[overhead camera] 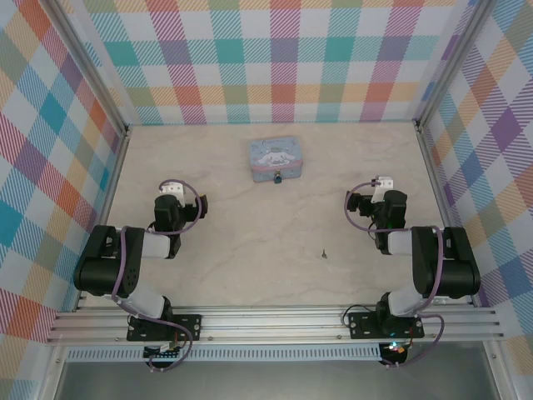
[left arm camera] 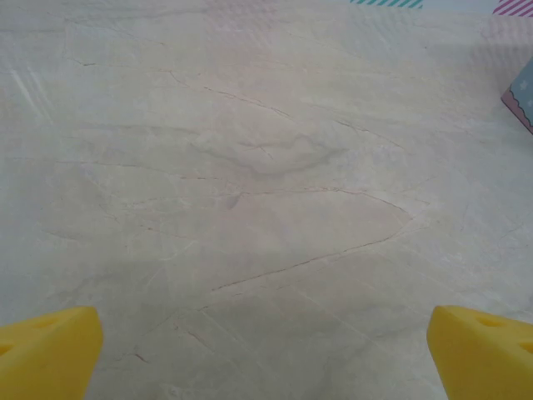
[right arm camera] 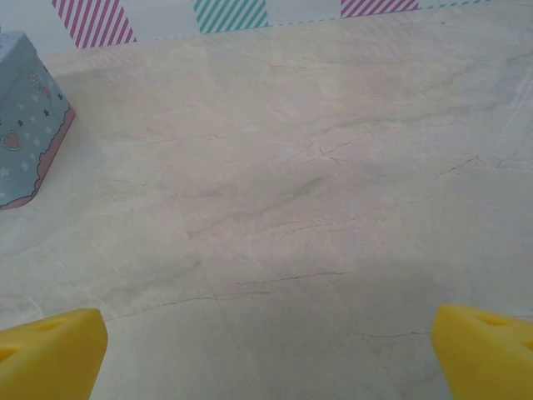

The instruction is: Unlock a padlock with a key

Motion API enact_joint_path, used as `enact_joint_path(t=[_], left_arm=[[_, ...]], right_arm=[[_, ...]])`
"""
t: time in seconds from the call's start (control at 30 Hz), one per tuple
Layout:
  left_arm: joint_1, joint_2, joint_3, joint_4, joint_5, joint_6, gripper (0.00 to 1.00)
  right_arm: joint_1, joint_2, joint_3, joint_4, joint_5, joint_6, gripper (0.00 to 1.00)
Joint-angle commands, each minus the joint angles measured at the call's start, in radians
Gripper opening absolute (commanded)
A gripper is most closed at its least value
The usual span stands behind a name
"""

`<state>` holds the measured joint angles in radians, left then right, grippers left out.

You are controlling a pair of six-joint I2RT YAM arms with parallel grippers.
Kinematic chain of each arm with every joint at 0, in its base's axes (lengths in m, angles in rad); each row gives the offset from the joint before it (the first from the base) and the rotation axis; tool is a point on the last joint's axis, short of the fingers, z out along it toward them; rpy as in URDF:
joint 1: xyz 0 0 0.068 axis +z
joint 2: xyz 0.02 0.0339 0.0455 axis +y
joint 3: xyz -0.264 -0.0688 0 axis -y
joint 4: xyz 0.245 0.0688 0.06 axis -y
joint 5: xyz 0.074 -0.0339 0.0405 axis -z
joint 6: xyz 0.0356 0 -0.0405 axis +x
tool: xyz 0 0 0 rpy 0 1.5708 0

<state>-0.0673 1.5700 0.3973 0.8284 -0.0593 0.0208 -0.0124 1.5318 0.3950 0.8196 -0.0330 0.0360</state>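
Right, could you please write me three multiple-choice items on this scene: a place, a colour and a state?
1. Where does the small, thin, dark metal key lie?
A. against the back wall
B. on the bare beige table, right of centre
C. off the table

2. What colour is the tiny padlock at the near side of the pale blue rectangular cartoon-printed tin?
A. red
B. yellow
C. teal-blue

3. How do the left gripper and right gripper stand?
A. both open, empty
B. both shut
C. one shut on the key

Answers: 1 B, the top view shows it alone there; 2 C, its body looks teal-blue; 3 A, both wrist views show yellow fingers wide apart, nothing between.
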Motion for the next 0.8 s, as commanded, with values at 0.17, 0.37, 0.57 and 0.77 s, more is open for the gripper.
enact_joint_path(t=[0.17, 0.37, 0.57, 0.77], left_arm=[[0.009, -0.001, 0.02, -0.008, 0.02, 0.016, 1.0], [0.009, -0.001, 0.02, -0.008, 0.021, 0.016, 1.0], [0.009, -0.001, 0.02, -0.008, 0.02, 0.016, 1.0], [0.01, -0.001, 0.021, -0.008, 0.012, 0.012, 1.0]], right_arm=[[0.004, 0.003, 0.01, 0.019, 0.007, -0.012, 1.0], [0.005, 0.003, 0.01, 0.02, 0.006, -0.011, 1.0], [0.003, 0.004, 0.01, 0.019, 0.007, -0.011, 1.0], [0.004, 0.004, 0.011, 0.019, 0.005, -0.012, 1.0]])
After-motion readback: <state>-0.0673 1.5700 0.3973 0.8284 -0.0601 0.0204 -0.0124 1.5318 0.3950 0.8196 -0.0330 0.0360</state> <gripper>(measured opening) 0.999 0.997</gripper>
